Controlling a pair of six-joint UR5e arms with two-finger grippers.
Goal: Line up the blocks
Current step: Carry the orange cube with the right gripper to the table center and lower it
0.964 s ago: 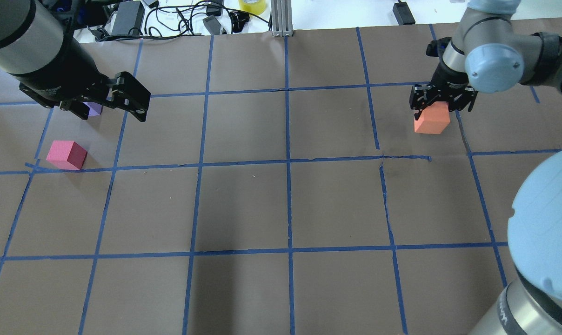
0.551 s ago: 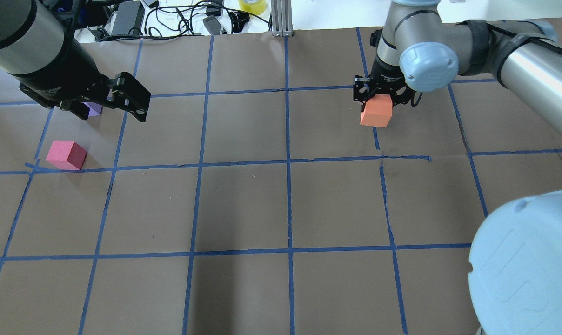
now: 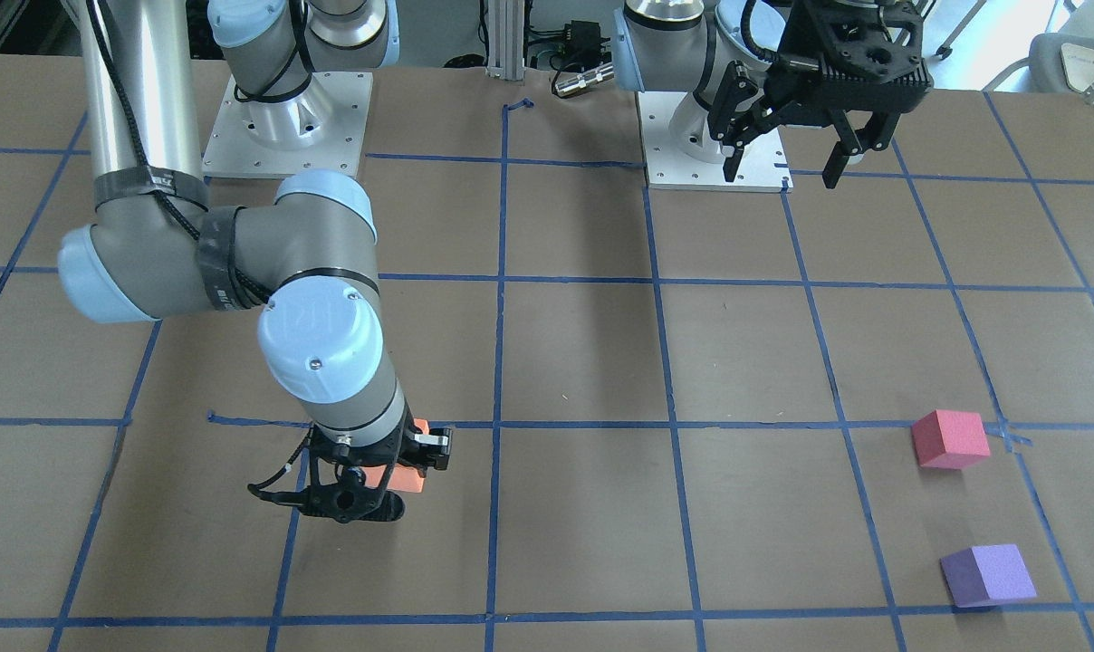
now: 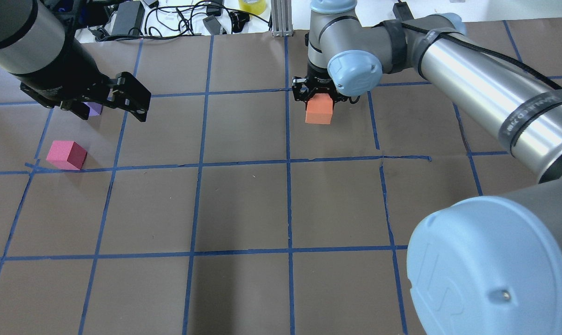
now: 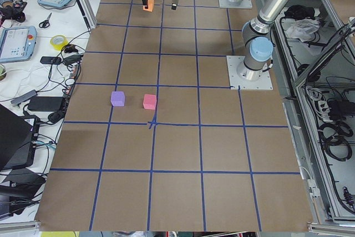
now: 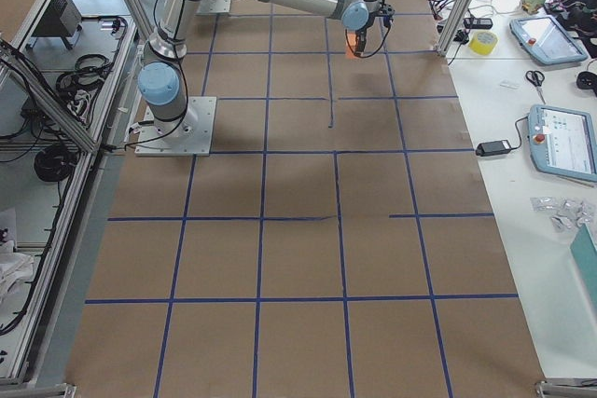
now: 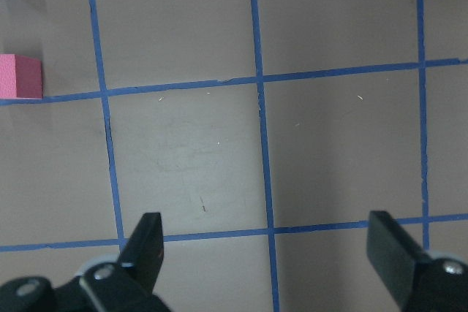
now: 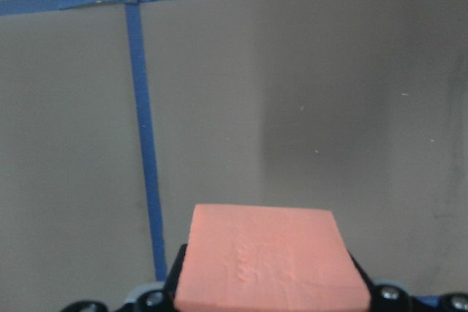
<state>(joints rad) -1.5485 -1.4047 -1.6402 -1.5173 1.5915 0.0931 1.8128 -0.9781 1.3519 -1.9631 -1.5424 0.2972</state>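
My right gripper (image 4: 319,98) is shut on the orange block (image 4: 319,112) and holds it low over the table, just right of the centre tape line; the block fills the bottom of the right wrist view (image 8: 270,264). The pinkish-red block (image 4: 67,155) lies at the table's left side. The purple block (image 4: 94,109) lies just beyond it, partly hidden behind my left gripper (image 4: 111,109). That gripper is open, empty and raised well above the table. The front view shows the pinkish-red block (image 3: 950,439) and the purple block (image 3: 988,575) one behind the other, apart.
Blue tape lines (image 4: 288,163) divide the brown table into squares. Cables, power adapters and a yellow tape roll (image 4: 252,5) lie beyond the far edge, beside a metal post (image 4: 281,18). My right arm's elbow (image 4: 490,265) fills the overhead view's lower right.
My right gripper has carried the orange block leftward from the table's right side to near the centre line. The left arm and the other two blocks have not moved.
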